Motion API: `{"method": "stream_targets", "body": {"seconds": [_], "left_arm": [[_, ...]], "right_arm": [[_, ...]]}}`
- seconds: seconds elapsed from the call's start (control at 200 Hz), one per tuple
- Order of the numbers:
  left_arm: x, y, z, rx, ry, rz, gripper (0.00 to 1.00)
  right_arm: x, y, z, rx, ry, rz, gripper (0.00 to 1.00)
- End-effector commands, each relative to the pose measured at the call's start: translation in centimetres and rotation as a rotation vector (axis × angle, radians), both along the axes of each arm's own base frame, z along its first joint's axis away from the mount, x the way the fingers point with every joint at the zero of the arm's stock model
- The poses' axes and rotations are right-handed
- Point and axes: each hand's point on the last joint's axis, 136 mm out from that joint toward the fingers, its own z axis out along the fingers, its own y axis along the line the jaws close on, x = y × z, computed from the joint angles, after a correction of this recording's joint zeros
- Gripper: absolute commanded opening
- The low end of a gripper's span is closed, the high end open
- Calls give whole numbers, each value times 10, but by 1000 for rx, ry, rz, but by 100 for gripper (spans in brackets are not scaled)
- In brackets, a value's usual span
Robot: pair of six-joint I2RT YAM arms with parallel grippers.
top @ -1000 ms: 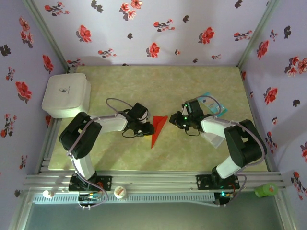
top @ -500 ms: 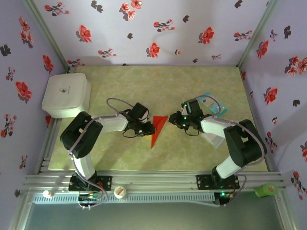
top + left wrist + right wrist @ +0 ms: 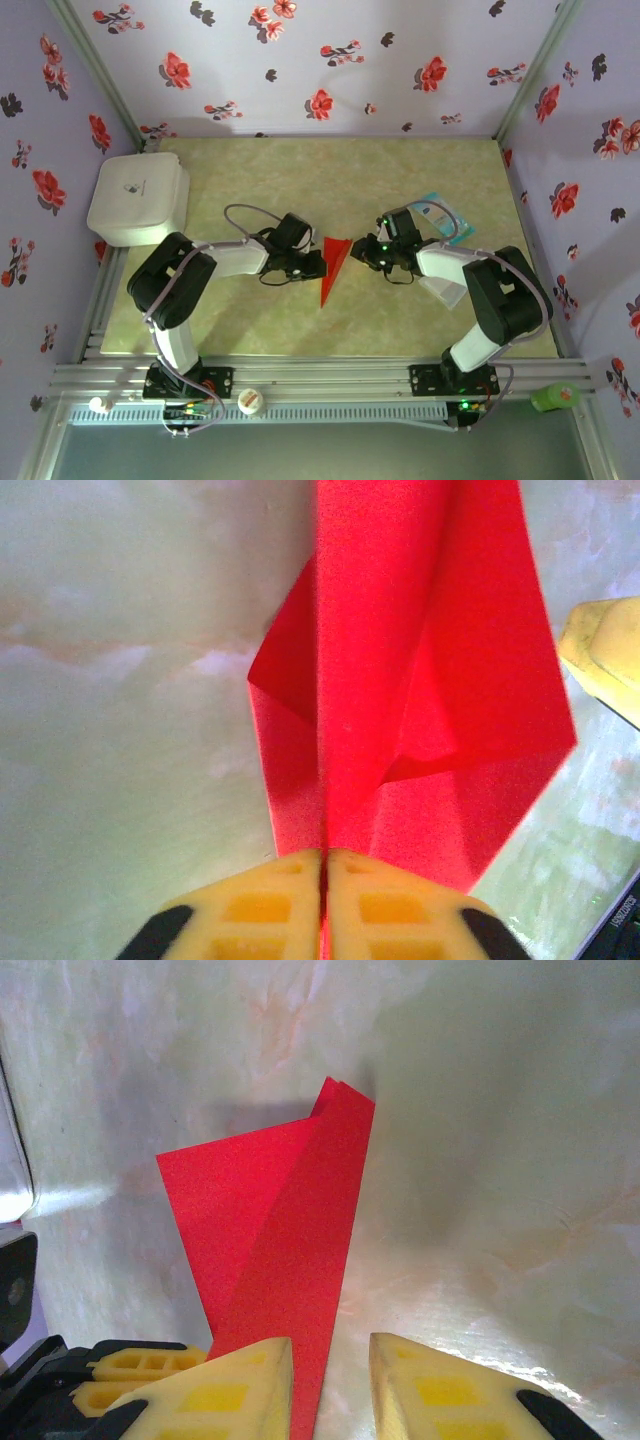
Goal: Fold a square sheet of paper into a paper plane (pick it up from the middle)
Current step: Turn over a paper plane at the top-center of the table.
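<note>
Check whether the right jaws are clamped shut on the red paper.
No, the right jaws stand apart, with the red paper's edge in the open gap between them.

Lilac walls (image 3: 300, 60) w/ red & black flower print, pale green marbled tabletop (image 3: 340, 175), alu rails (image 3: 330, 375) at near edge.

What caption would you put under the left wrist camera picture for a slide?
The left gripper shut on the folded red paper plane, over a pale green table.
</note>
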Motion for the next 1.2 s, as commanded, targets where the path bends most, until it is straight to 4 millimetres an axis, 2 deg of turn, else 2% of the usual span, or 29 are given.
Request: {"method": "stream_targets", "body": {"seconds": [0.0, 0.11, 0.25, 0.365, 0.49, 0.71, 0.89, 1.025, 1.195], "left_arm": [[-5, -3, 2, -19, -3, -15, 7], [-2, 0, 9, -15, -36, -2, 5], [5, 17, 16, 93, -114, 39, 3], [9, 31, 22, 184, -170, 70, 3], [11, 36, 27, 223, -202, 85, 3], [8, 31, 29, 240, -212, 74, 2], [6, 28, 28, 240, -210, 70, 3], [5, 26, 27, 233, -198, 69, 3], [5, 20, 26, 212, -186, 56, 6]], "right_arm": [[-2, 3, 2, 11, 3, 0, 27], [-1, 4, 14, 30, -20, -10, 31], [2, 8, 34, 80, -46, -23, 38], [4, 22, 44, 131, -52, -5, 42], [0, 46, 45, 156, -31, 54, 42], [0, 63, 26, 128, 30, 65, 42], [-4, 57, 1, 47, 97, 56, 39], [-8, 56, -8, 27, 118, 74, 34], [-11, 51, -17, -6, 128, 78, 22]]}}
